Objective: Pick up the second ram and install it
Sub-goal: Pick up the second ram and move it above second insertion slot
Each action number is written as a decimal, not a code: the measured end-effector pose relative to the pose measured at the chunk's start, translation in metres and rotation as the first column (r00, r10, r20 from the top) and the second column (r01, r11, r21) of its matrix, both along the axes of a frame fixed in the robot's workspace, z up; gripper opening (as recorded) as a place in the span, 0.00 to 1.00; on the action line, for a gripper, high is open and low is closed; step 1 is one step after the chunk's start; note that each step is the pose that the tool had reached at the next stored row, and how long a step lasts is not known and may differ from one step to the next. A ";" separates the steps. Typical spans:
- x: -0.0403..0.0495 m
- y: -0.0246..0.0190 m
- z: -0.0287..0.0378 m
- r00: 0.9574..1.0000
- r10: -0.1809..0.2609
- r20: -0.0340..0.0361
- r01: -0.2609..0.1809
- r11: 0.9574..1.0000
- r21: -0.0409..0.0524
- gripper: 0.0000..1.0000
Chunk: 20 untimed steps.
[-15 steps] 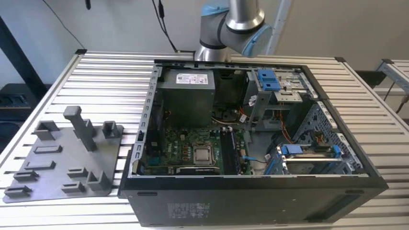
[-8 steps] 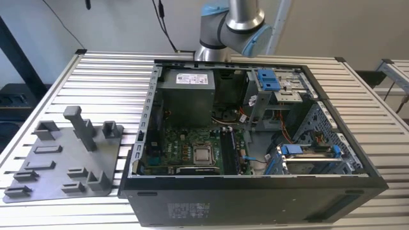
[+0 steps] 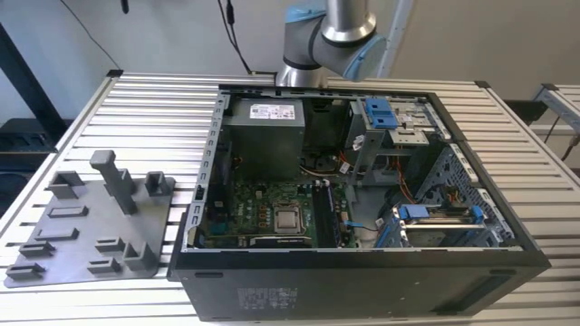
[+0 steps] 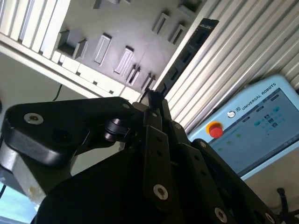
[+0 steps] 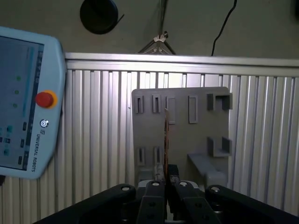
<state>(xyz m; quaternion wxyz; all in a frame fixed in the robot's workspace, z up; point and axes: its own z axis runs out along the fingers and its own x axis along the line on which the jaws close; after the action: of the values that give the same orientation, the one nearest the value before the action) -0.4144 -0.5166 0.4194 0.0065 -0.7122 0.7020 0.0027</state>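
Exterior view: I see the arm [image 3: 331,41] rising out of frame behind an open computer case [image 3: 363,285] that lies on the slatted counter [image 3: 145,102]. Inside the case, the green circuit board [image 3: 263,204] faces up, with long black sockets [image 3: 322,210] just beside the processor, on the exterior view's right. I cannot tell whether any socket is filled. On the exterior view's left, a grey tray [image 3: 81,231] sits just beside the case and carries a tall grey post [image 3: 116,180].

Second wrist view: I note the hand [image 4: 153,99] with its black fingers [image 4: 148,116] pressed together on one end of the second ram [image 4: 183,56]. The ram projects straight out from the fingertips as a long dark strip. Behind it lie the grey tray [image 4: 126,28] and the slatted counter [image 4: 243,51], and the strip runs along the line where the two meet. A control tablet [image 4: 252,130] with a red button [image 4: 215,130] rests on the counter, well apart from the tray.

First wrist view: The hand [image 5: 167,173] pinches the second ram [image 5: 166,140], which is seen edge-on as a thin upright line between the fingertips. The grey tray [image 5: 182,140] lies directly behind it, with the ram crossing the tray's middle. The slatted counter [image 5: 103,116] surrounds the tray. The control tablet [image 5: 23,98] and its red button [image 5: 45,99] sit off to one side.
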 end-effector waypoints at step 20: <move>0.0347 0.0000 0.0001 1.000 0.000 0.000 0.000 1.000 0.000 0.14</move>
<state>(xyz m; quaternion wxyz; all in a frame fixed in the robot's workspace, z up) -0.3797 -0.5166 0.4194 0.0064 -0.7122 0.7020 0.0027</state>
